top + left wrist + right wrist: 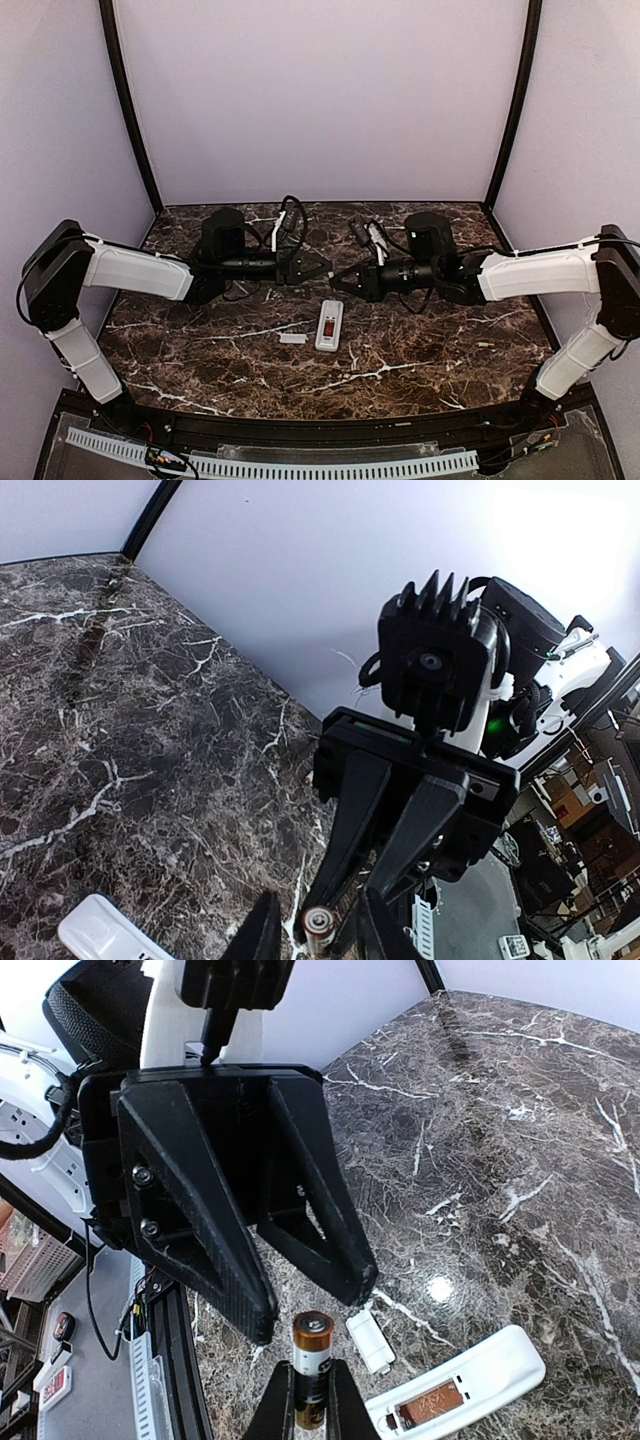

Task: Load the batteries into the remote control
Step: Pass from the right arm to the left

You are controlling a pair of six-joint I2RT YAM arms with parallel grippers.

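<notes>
A battery [311,1355] with a copper tip stands out of my right gripper [311,1400], which is shut on its dark body. My left gripper [318,938] faces it tip to tip above the table. Its jaws are open on either side of the battery's end [318,922], with a gap on each side. The two grippers, left [322,270] and right [338,282], meet at mid-table. The white remote control [329,325] lies just in front of them, back up. Its open compartment [432,1404] is empty, with a reddish-brown floor.
A small white cover piece [292,338] lies left of the remote, also visible as the cover [370,1340] under the left fingers. A white rounded edge [100,932] shows at the bottom left of the left wrist view. Cables [285,225] lie behind the arms.
</notes>
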